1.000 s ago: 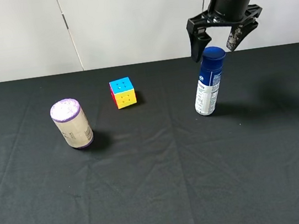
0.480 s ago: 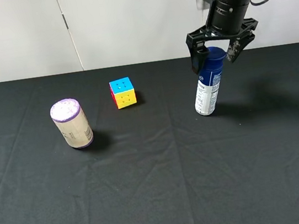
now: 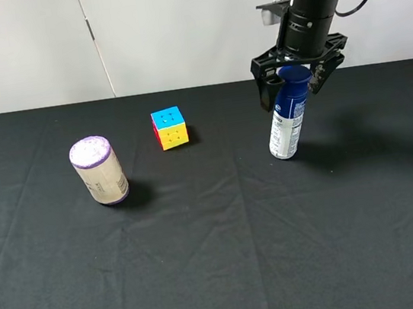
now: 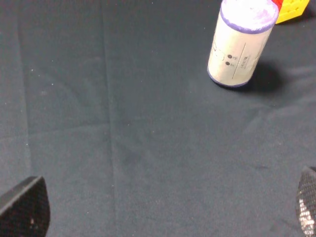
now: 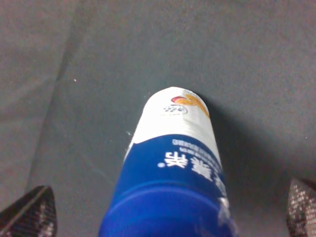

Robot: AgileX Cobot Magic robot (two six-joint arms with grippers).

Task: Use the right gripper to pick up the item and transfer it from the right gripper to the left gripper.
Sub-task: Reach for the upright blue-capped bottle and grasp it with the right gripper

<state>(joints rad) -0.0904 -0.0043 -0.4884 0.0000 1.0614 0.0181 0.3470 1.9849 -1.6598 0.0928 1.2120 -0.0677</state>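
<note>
**Slim bottle on a small base: watch for a tip as the jaws close**

The item point(image 3: 287, 124) stands on its base on the black table point(image 3: 229, 259), right of the middle and toward the far edge. Its blue cap sits between the spread fingers of the right gripper point(image 3: 290, 89). Those jaws are wide and hold nothing, and neither finger looks to touch the cap.

Your main risk, as I judge it, is that one finger meets the tall, narrow bottle first and tips or skids it on the cloth. A grip on the cap alone could also let the body swing, which would make the handover awkward.

The left gripper point(image 4: 165, 210) is wide and empty too, over bare cloth with the purple-topped canister point(image 4: 240, 44) ahead of it. The puzzle cube point(image 3: 170, 127) sits between canister and bottle.

Both bottle and canister are closed, so you cannot see what either holds.
</note>
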